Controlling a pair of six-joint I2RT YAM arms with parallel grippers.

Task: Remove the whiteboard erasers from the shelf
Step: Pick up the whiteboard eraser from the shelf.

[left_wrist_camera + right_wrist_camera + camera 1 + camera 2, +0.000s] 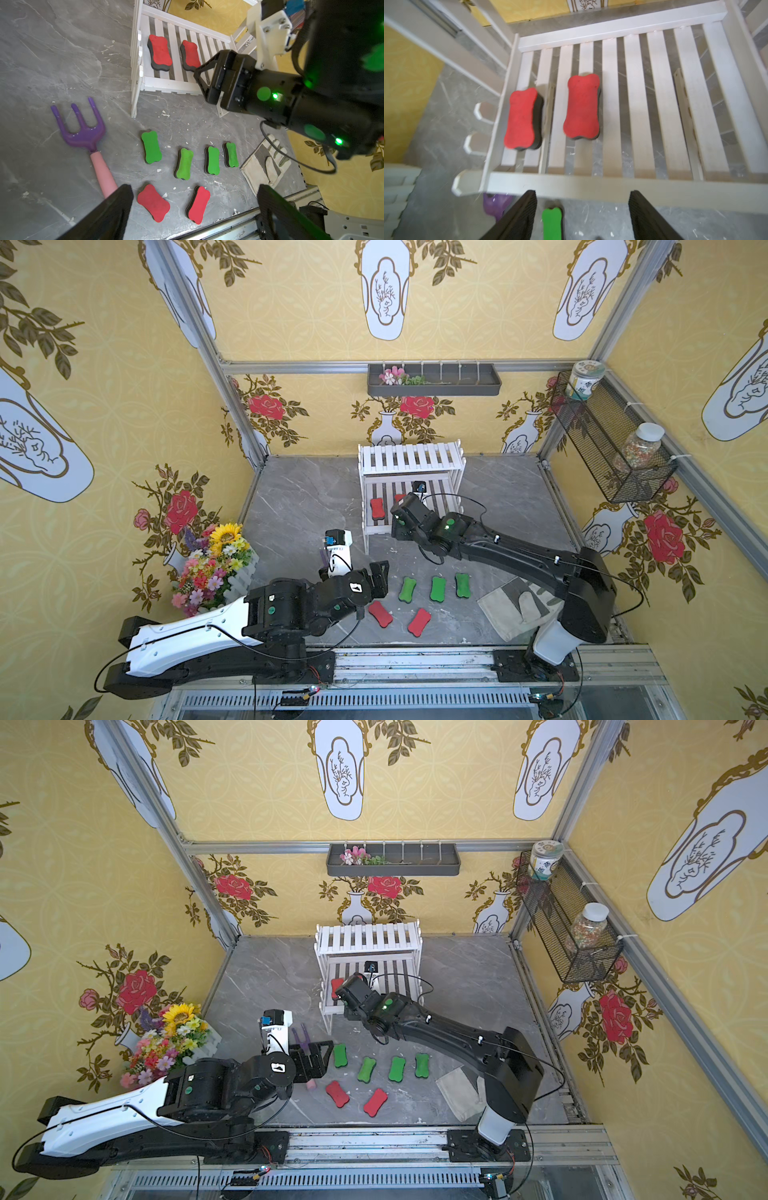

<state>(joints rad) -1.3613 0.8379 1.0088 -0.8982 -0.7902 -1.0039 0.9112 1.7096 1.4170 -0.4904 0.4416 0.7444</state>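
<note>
Whiteboard erasers, split in two lots. Rail-side red eraser (522, 119) and middle red eraser (582, 106) lie flat on the lower tier of the shelf (409, 458), both ahead of the right pincer (583, 193). The middle one sits almost in line with the gap between its jaws, the other off to one side against the shelf's end rail. Right pincer is spread, nothing between the jaws, hanging just outside the front rail. Looks lined up to go in for the middle one: the pad's long side runs along the slats, so the jaws would close across its narrow waist. Green erasers (184, 163), four in a row, and two table red erasers (153, 202) lie on the table (41, 62) ahead of and below the left pincer (194, 191), felt down and apart from each other, likely so none gets knocked. Left pincer is spread wide and empty, above the table. Purple fork (83, 128) lies beside one of its fingers, glove (268, 164) beyond the other; neither is part of the task
</note>
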